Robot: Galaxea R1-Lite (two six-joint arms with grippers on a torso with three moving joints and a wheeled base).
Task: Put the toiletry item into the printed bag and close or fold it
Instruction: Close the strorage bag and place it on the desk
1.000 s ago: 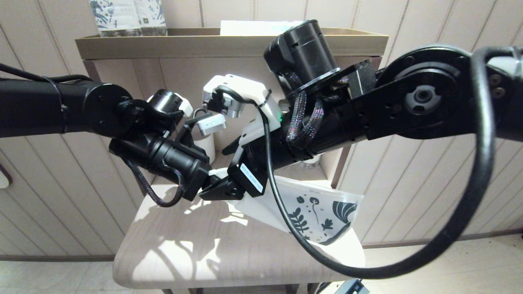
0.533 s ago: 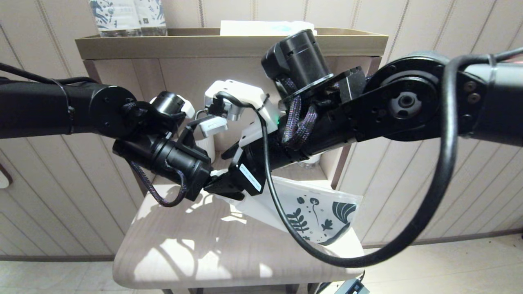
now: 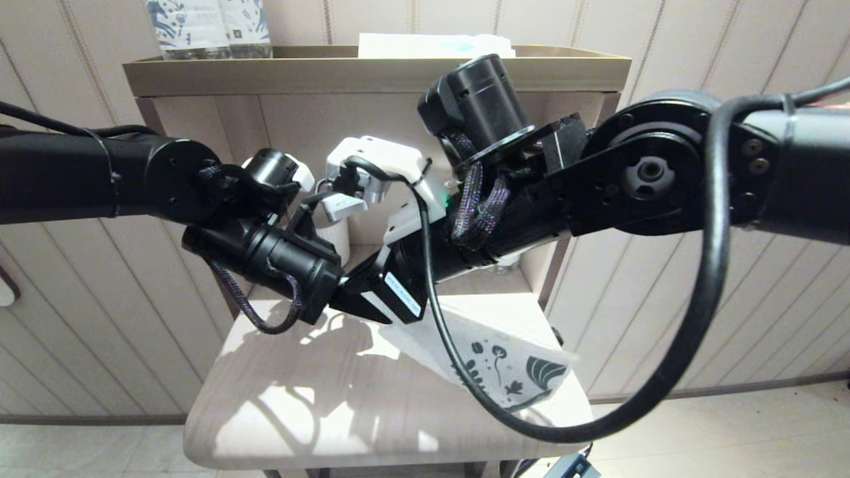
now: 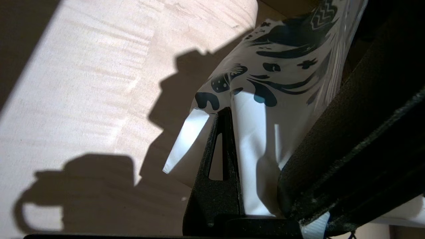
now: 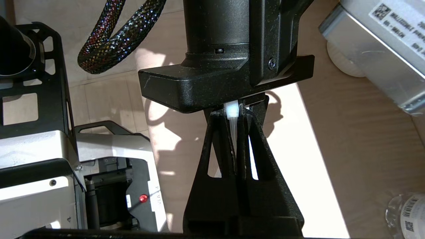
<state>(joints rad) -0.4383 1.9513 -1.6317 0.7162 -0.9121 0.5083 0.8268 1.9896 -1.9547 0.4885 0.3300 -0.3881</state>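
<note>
The printed bag (image 3: pixel 505 362) hangs above the pale wooden seat (image 3: pixel 299 398), its leaf-printed end slanting down to the right. In the left wrist view the printed bag (image 4: pixel 265 83) lies against the inner side of my left gripper (image 4: pixel 234 116), which looks shut on its white end. My right gripper's tips reach the base of my left gripper's fingers at that end. My right gripper (image 5: pixel 236 114) is shut on the bag's thin white zip-strip edge (image 5: pixel 233 132). The toothbrush is hidden from every view.
A shelf unit (image 3: pixel 372 66) stands behind the seat, with blue-patterned bottles (image 3: pixel 206 26) and a white and light blue packet (image 3: pixel 431 45) on top. A white mug (image 3: pixel 335 239) and a clear bottle (image 5: pixel 406 209) sit in its lower niche. The right arm's cable loops in front.
The bag's printed end has swung lower and turned more edge-on. The right arm has shifted slightly left and down; both grippers still hold the bag's white end.
</note>
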